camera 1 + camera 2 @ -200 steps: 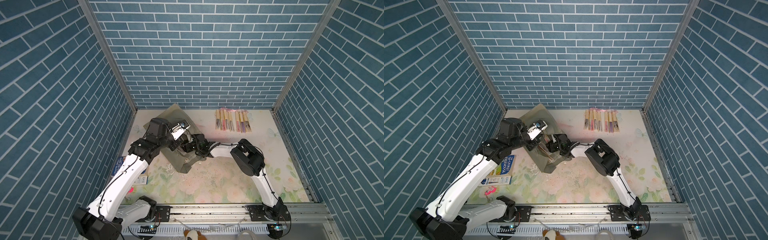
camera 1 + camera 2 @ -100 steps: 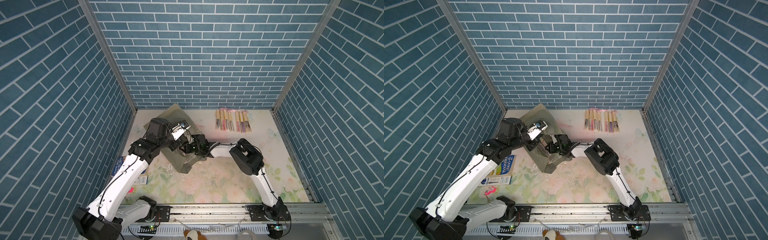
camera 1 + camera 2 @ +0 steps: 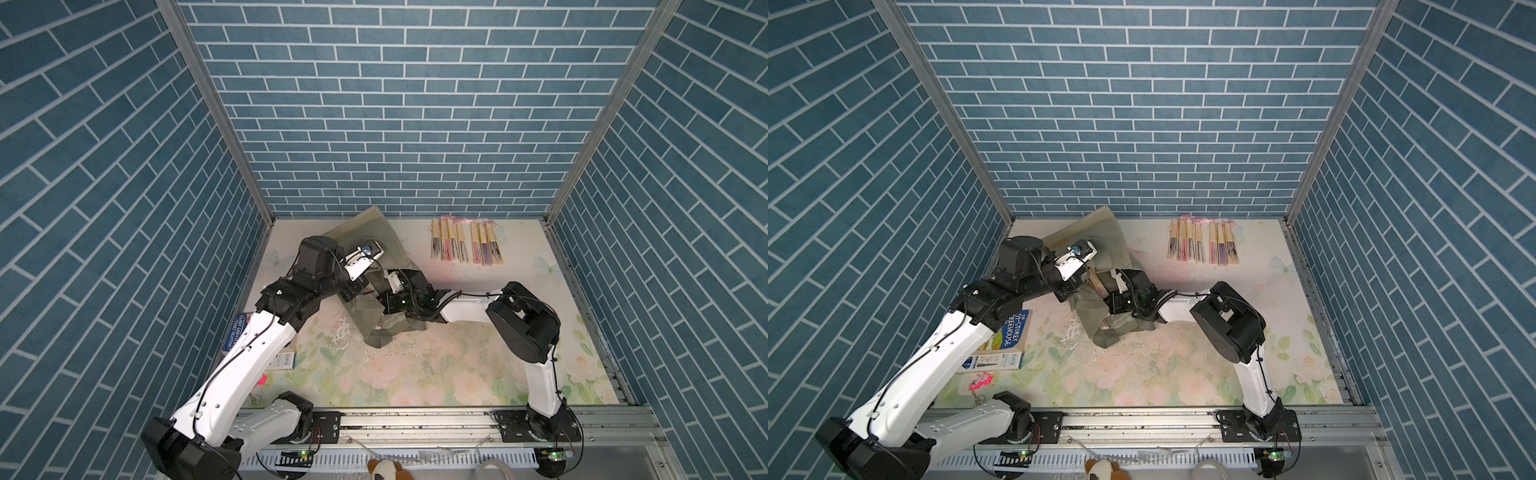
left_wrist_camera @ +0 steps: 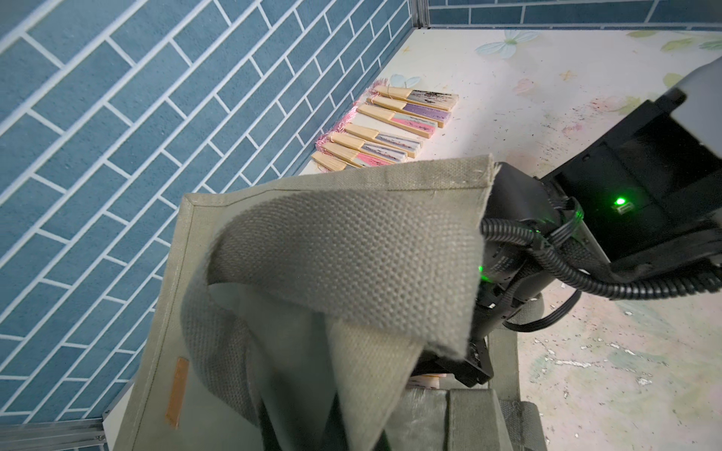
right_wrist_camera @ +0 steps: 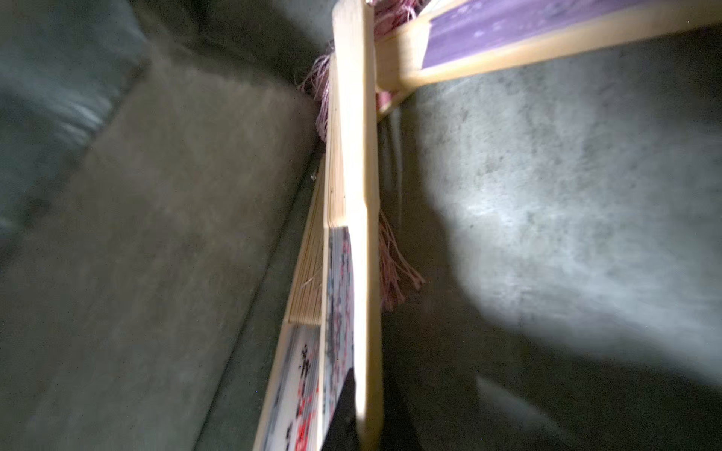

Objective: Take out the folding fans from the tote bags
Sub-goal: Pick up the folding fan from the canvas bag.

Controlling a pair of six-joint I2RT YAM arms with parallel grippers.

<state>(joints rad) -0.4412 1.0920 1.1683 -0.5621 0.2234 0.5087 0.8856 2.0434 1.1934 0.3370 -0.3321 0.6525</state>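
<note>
Since the jaws of the left gripper [image 3: 350, 292] were closed, seemingly pinching the rim of the tote bag [image 3: 370, 322] open, the right gripper [image 5: 344, 421] inside it looked clamped on a speckled folding fan [image 5: 351, 195]. Withdrawal should follow the fan's length, clearing the strap [image 4: 351, 265] and the purple fan [image 5: 527, 35]. Open desk [image 3: 415, 365] lay near the laid-out fans [image 3: 465, 247].

A robot lab test cell: brick-print panels [image 3: 395, 124] in a metal frame [image 3: 218, 112] enclose a floral counter [image 3: 415, 374], two arms [image 3: 249, 357] bolted to a rail [image 3: 415, 419].
</note>
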